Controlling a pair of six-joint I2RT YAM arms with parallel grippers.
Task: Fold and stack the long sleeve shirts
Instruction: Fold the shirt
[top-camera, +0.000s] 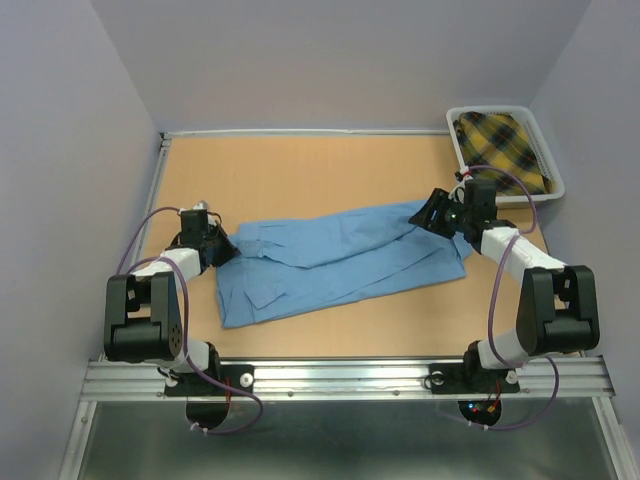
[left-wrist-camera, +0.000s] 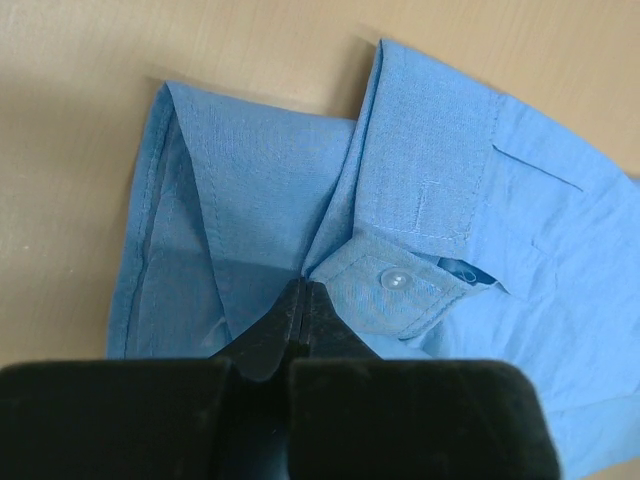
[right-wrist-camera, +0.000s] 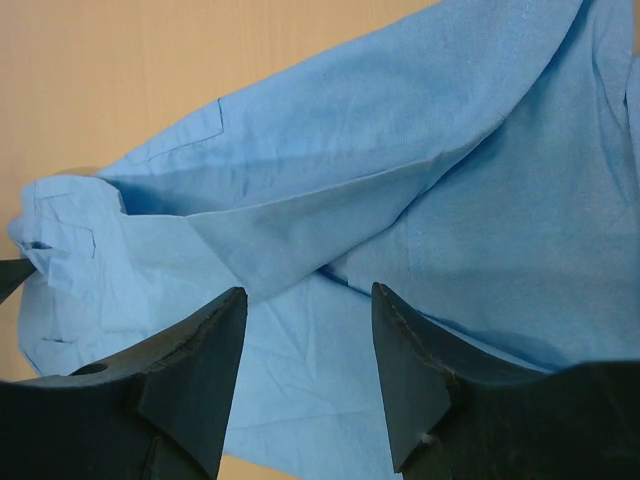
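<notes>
A light blue long sleeve shirt (top-camera: 340, 262) lies spread and rumpled across the middle of the table. My left gripper (top-camera: 222, 248) is at its left end. In the left wrist view its jaws (left-wrist-camera: 303, 286) are closed together, pinching cloth where the folds meet beside a buttoned cuff (left-wrist-camera: 400, 285). My right gripper (top-camera: 432, 215) is open at the shirt's right end. In the right wrist view its fingers (right-wrist-camera: 310, 295) stand apart just above the blue cloth (right-wrist-camera: 400, 170), holding nothing.
A white basket (top-camera: 556, 186) stands at the back right corner with a yellow and dark plaid garment (top-camera: 500, 145) in it. Bare wooden tabletop (top-camera: 300, 170) lies behind the shirt. A metal rail (top-camera: 350, 375) runs along the near edge.
</notes>
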